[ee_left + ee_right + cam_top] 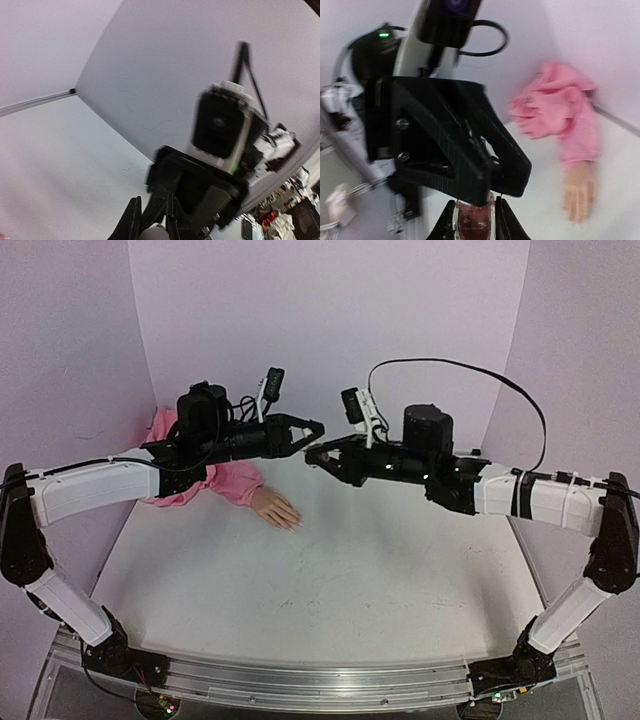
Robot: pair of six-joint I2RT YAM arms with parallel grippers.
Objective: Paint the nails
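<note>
Above the table's middle my two grippers meet tip to tip. My right gripper point(312, 453) point(476, 206) is shut on a small polish bottle point(475, 225) of reddish glass. My left gripper point(318, 428) point(152, 215) comes from the opposite side and is shut on the bottle's pale cap point(153, 231); in the right wrist view its black body point(445, 145) hides the bottle's top. The flesh-coloured mannequin hand point(276, 510) point(580, 190) lies flat on the table below, fingers pointing toward the front. Its nails point(294, 524) are tiny and pale, well apart from both grippers.
The hand's pink sleeve point(225, 480) point(560, 110) bunches toward the back left corner under my left arm. White walls point(330, 320) close the table at the back and sides. The white tabletop point(330, 580) spreads in front of the hand.
</note>
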